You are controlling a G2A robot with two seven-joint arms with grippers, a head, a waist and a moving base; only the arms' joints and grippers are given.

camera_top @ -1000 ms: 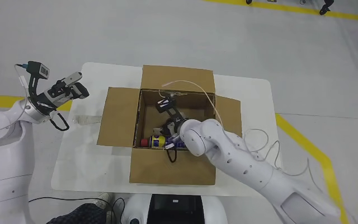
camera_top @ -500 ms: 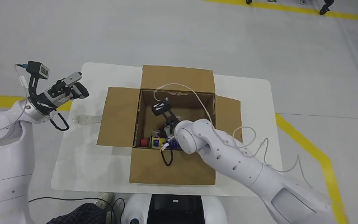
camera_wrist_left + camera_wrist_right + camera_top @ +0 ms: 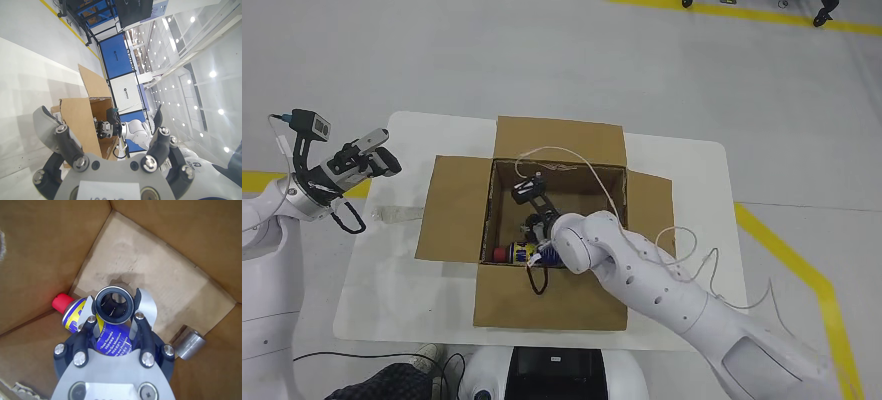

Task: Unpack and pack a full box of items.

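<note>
Small print on the blue spray can [image 3: 113, 344], logo lettering on blue and white wall panels [image 3: 123, 94]

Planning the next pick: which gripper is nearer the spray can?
Right. The right gripper, holding a black ring, is inside the box just above the can. The left gripper is open outside the box, beyond its side flap.

Bright, even light from ceiling lamps [image 3: 212, 73]; soft shadows, fisheye-bent edges.
</note>
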